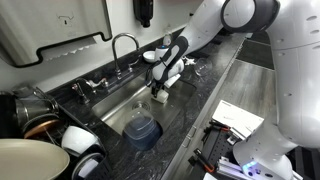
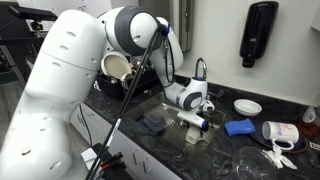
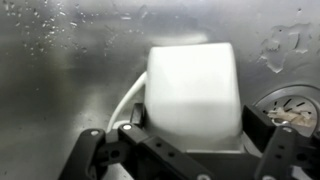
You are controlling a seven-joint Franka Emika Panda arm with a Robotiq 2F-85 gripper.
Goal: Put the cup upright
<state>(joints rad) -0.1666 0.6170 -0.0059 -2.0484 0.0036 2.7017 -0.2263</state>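
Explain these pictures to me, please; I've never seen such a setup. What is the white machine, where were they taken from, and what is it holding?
The big white machine is a robot arm, steered by a person from afar. Two pictures come from cameras in the room, looking at a kitchen sink from different places. The third comes from a camera on the arm's wrist, looking along its fingers. The arm reaches into the sink. Between the fingers is a small cream-white cup, seen side-on; they are open around it, so it isn't gripped yet. A dark bowl also lies in the sink, and a tap stands at the sink's edge. On the dark counter stands a shallow white bowl.
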